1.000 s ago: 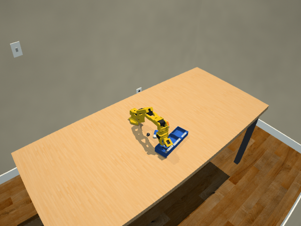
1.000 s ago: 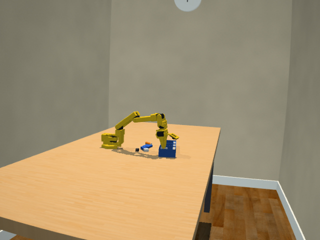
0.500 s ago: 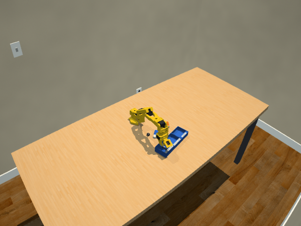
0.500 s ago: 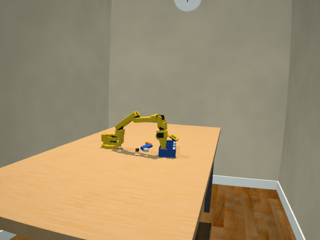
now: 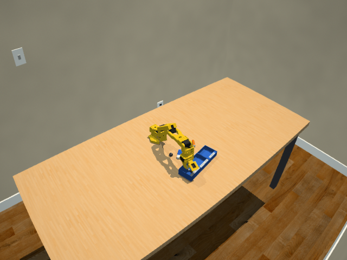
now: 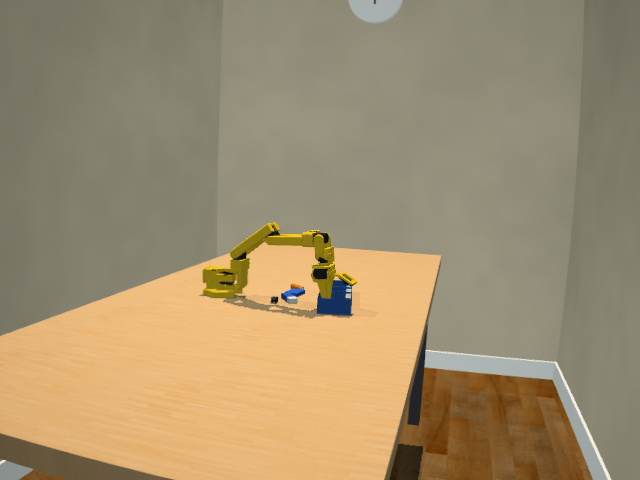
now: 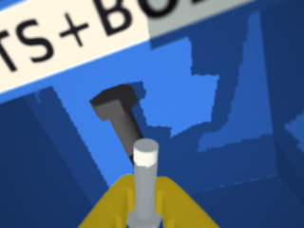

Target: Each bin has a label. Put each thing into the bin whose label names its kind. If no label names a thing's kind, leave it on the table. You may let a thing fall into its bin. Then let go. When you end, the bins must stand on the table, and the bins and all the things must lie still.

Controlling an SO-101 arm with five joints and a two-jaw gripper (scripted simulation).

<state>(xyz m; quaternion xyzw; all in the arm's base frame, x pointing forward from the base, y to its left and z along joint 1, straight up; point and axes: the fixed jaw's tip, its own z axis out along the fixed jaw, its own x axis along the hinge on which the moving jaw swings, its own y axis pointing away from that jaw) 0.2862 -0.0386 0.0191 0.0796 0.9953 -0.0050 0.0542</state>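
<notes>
My gripper [image 7: 144, 190] is shut on a light grey bolt [image 7: 144, 178] and reaches down into the near end compartment of the blue bin [image 5: 198, 162], under a label that shows "TS+BO". A dark bolt [image 7: 119, 119] lies on the floor of that compartment, just ahead of the grey bolt's tip. In the top and exterior views the yellow arm [image 6: 289, 242] bends down over the bin [image 6: 334, 298]. On the table beside the bin lie a small black nut [image 5: 170, 154], a blue-and-white thing [image 6: 292, 295] and an orange thing [image 6: 296, 285].
The bin has several compartments in a row with white labels along one wall [image 5: 203, 163]. The arm's base [image 5: 156, 133] stands behind the loose things. The table's front edge is close beyond the bin.
</notes>
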